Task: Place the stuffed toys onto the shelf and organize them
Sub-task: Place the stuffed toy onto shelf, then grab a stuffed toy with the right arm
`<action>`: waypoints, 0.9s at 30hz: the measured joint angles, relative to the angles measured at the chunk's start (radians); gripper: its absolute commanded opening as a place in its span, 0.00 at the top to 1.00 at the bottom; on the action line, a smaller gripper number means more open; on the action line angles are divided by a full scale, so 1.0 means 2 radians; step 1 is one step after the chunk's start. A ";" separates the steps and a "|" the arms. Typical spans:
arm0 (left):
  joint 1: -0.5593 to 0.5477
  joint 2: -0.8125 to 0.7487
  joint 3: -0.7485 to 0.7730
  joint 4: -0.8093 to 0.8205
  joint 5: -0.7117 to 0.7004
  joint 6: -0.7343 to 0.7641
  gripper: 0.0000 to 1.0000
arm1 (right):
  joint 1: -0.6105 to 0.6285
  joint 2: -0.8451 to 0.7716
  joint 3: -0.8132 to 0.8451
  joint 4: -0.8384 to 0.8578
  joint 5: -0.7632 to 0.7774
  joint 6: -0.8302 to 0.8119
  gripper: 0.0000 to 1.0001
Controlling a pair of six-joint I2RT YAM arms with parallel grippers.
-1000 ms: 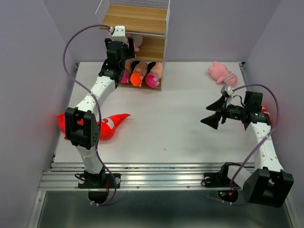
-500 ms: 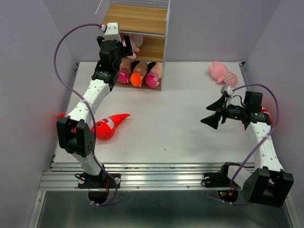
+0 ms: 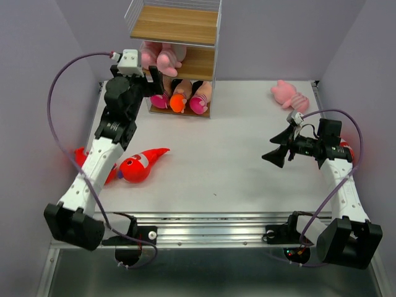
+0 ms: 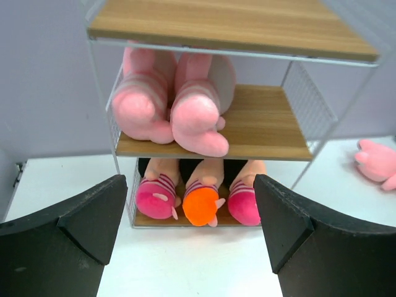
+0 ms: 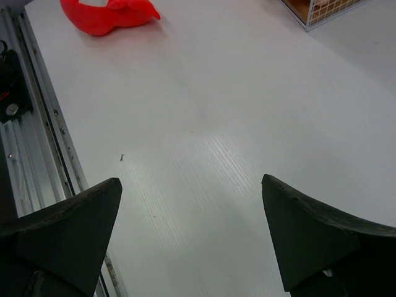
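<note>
Since the earlier frame the left arm has pulled back from the shelf (image 3: 176,25) and swung toward the left of the overhead view, while the right arm has not moved. The left claw (image 3: 153,85) now hangs just in front of the shelf, at the upper left of that view, jaws spread wide and holding nothing. In its wrist view the left claw (image 4: 190,179) faces the shelf (image 4: 266,117) squarely, apart from it. Two pink toys (image 4: 139,102) (image 4: 198,108) lie side by side on the left half of the middle board, feet toward the camera. Three dolls (image 4: 154,198) (image 4: 201,207) (image 4: 243,201) fill the bottom tier in a row, showing pink, orange and pink soles. The top board is bare. On the table (image 3: 235,161), a shark (image 3: 139,166) lies at centre left, just beside the left arm, with more red plush (image 3: 80,158) partly hidden behind that arm. A third pink toy (image 3: 288,94) lies at upper right, well apart from both claws. The right claw (image 3: 276,146) hovers at centre right, jaws wide apart and empty, pointing left; its wrist view (image 5: 190,180) shows bare table below and the shark (image 5: 108,15) far off at the upper left.
</note>
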 measured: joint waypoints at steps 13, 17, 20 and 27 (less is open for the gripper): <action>0.000 -0.299 -0.317 -0.015 0.081 -0.005 0.01 | 0.002 0.121 0.049 0.026 0.193 0.068 0.00; 0.000 -0.282 -0.343 -0.060 0.097 -0.012 0.01 | 0.002 0.169 0.113 0.061 0.301 0.118 0.00; 0.000 -0.294 -0.343 -0.064 0.108 -0.017 0.01 | 0.002 0.232 0.188 0.096 0.374 0.153 0.00; 0.000 -0.308 -0.343 -0.069 0.104 -0.016 0.01 | 0.002 0.407 0.348 0.111 0.419 0.105 0.00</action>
